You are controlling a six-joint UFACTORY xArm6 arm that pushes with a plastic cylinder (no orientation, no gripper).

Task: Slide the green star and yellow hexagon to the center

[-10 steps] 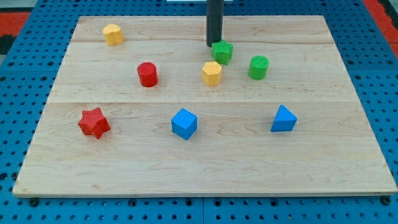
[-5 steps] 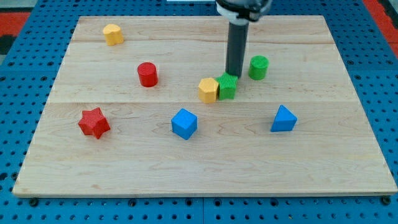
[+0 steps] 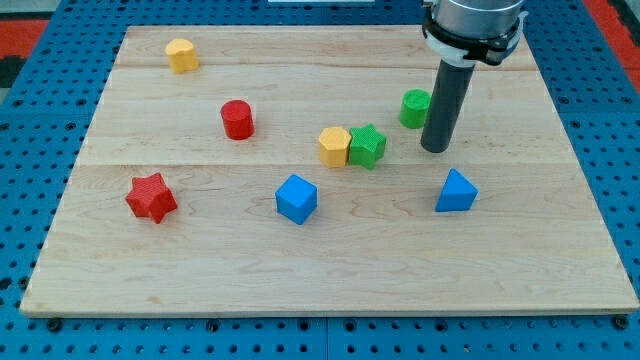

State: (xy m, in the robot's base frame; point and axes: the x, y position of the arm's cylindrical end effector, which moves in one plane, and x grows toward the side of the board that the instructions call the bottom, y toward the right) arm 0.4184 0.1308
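The green star (image 3: 367, 146) and the yellow hexagon (image 3: 335, 146) sit side by side, touching, near the middle of the wooden board (image 3: 200, 280), the star on the right. My tip (image 3: 434, 149) rests on the board to the right of the green star, a block's width or so away from it, not touching. The rod stands just in front of the green cylinder (image 3: 415, 108) and covers its right edge.
A second yellow block (image 3: 181, 55) lies at the top left. A red cylinder (image 3: 237, 120) and a red star (image 3: 151, 197) lie on the left. A blue cube (image 3: 297, 198) is below the pair, a blue pyramid (image 3: 456, 191) below my tip.
My tip pushed the green star down against the yellow hexagon, nudging both lower. It has since left the star and moved right, beside the green cylinder.
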